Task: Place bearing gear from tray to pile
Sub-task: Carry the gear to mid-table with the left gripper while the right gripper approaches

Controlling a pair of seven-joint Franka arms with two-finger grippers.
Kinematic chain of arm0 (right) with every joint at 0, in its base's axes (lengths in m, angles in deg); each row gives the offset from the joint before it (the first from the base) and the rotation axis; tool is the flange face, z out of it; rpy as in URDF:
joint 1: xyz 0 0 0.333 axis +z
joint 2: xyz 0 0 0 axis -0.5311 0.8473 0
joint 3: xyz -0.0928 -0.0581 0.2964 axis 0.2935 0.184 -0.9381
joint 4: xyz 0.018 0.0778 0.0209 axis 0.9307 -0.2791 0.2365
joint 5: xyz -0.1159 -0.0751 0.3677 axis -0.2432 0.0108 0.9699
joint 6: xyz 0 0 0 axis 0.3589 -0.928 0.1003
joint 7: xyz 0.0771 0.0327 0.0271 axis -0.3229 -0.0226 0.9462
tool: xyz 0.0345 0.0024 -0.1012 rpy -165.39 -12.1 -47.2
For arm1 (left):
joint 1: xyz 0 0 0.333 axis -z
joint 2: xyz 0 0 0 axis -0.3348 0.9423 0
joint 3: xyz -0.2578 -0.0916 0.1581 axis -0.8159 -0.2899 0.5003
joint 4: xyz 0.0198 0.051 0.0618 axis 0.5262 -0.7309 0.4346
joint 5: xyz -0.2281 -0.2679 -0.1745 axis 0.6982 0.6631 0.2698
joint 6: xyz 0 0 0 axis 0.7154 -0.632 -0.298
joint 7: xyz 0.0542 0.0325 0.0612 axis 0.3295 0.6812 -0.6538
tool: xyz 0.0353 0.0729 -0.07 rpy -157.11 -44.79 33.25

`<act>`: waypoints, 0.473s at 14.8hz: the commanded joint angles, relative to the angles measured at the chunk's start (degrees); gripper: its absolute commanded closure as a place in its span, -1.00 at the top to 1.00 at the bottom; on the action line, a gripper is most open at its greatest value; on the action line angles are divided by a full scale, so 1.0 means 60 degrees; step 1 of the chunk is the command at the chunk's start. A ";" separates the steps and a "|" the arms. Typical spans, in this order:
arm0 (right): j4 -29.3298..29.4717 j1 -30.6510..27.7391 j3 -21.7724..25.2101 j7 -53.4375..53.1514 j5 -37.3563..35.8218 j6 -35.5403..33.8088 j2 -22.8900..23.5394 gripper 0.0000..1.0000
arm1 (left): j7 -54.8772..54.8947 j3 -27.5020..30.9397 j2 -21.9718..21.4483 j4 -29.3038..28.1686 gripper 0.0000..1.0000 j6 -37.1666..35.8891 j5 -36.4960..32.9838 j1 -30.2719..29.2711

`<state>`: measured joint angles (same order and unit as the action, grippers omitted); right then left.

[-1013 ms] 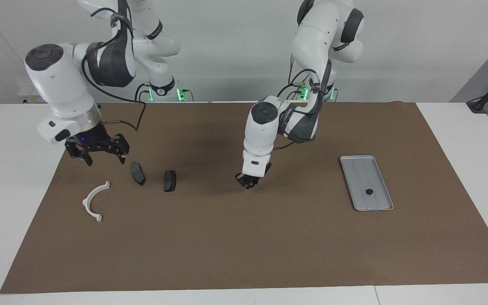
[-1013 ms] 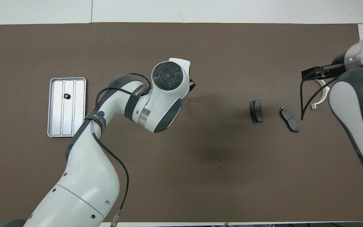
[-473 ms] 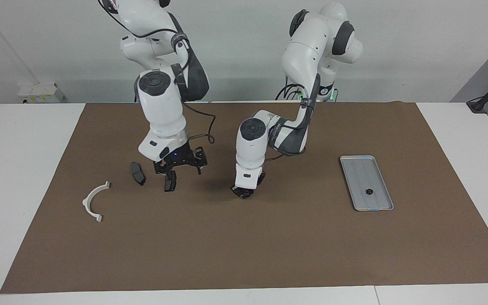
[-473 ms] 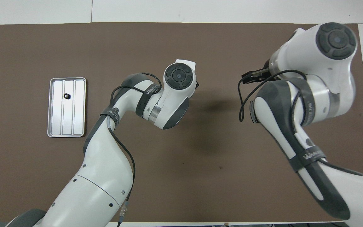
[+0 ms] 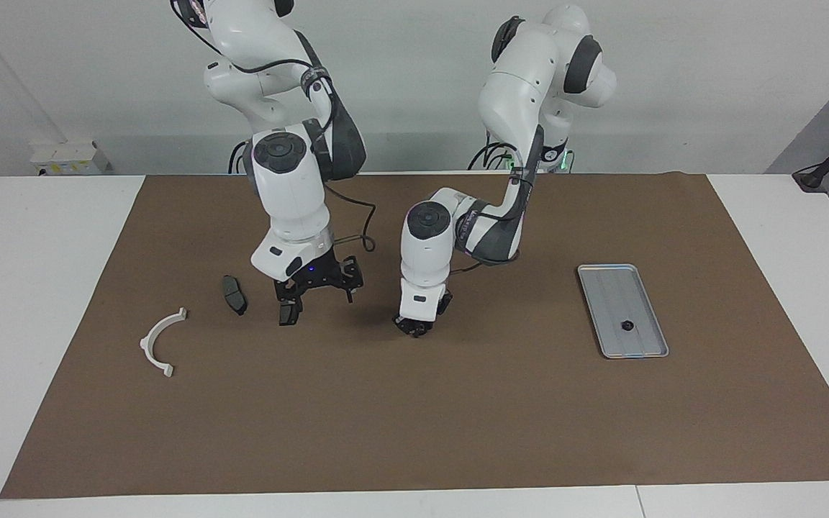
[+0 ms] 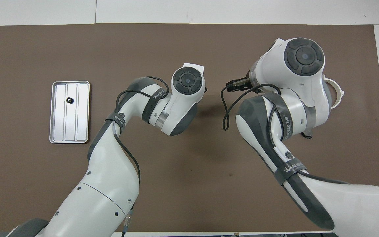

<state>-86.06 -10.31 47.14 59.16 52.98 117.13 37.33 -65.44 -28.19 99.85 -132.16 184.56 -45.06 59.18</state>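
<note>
Facing view first: your right gripper [image 5: 317, 293] has swung in from the right arm's end of the desk within the last second and now hangs high over the brake pad [image 5: 288, 314] nearest the desk's middle, jaws spread wide and holding nothing. Over the same second the left gripper [image 5: 418, 327] has come down slightly and sits low near the middle of the desk; you cannot tell whether its jaws are apart or together (the fingertips read only as a dark clump).

The bearing gear [image 5: 627, 325] lies where it was, a small dark disc on the ribbed floor of the tray [image 5: 605, 277], toward the left arm's end of the desk. The pile is undisturbed: the white bracket [image 5: 157, 341] nearer the front edge, the other brake pad [image 5: 234, 294] beside the first.

So both arms are now near the middle and the pile, well apart from the tray. Whether the left gripper holds something already can't be told, but by my reading the gear is best reached by the left arm.
</note>
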 commanded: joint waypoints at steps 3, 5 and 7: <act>-0.0187 -0.0097 -0.0052 0.0105 0.0219 0.0029 -0.0119 1.00 | -0.0440 0.0308 -0.0213 -0.0141 1.00 -0.0631 -0.0171 0.0224; -0.0187 -0.0097 -0.0052 0.0105 0.0219 0.0029 -0.0119 1.00 | -0.0353 0.0278 -0.0766 -0.0198 1.00 -0.0736 -0.0186 -0.0009; -0.0187 -0.0112 -0.0052 0.0105 0.0219 -0.0001 -0.0119 1.00 | -0.0265 0.0264 -0.1396 -0.0432 1.00 -0.1027 -0.0186 -0.0492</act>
<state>-86.20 -10.32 47.15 59.16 52.99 117.07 37.33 -66.71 -26.71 97.27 -131.86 181.69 -45.18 58.50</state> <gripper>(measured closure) 0.000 0.070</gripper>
